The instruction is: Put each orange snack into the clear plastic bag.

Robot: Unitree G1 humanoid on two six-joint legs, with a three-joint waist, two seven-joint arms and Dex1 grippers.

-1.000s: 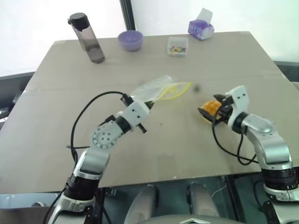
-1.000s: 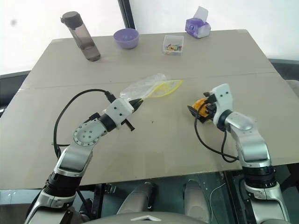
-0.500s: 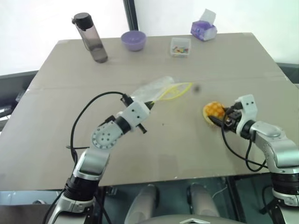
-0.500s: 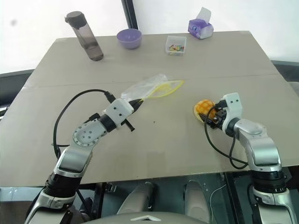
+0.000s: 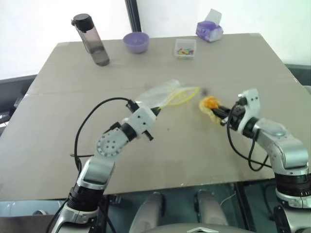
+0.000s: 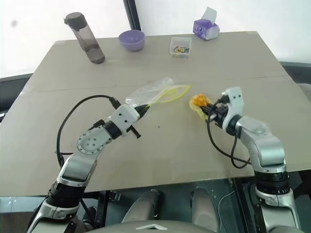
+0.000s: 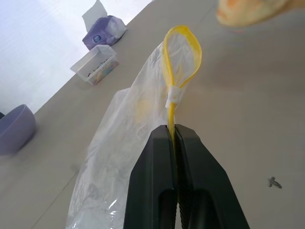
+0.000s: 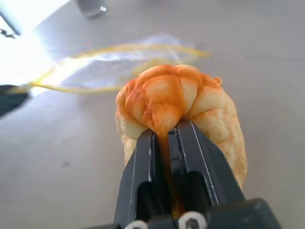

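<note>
The orange snack (image 5: 209,105) hangs just above the table, right of the bag's mouth, pinched by my right gripper (image 5: 217,111), which is shut on it. In the right wrist view the black fingers (image 8: 190,152) squeeze the bun (image 8: 167,102), creasing it. The clear plastic bag (image 5: 163,93) lies crinkled mid-table with its yellow seal strip (image 5: 183,94) looped open toward the snack. My left gripper (image 5: 156,109) is shut on the bag's yellow strip (image 7: 172,112) at its near end, holding that edge slightly up.
At the table's far edge stand a dark water bottle (image 5: 92,40), a purple bowl (image 5: 135,42), a small clear box of colourful bits (image 5: 184,48) and a purple tissue pack (image 5: 209,29). Black cables loop from both wrists over the near table.
My right gripper closed on the orange snack, lifted it off the table and carried it left, toward the bag's mouth. The left gripper and bag stayed put.
</note>
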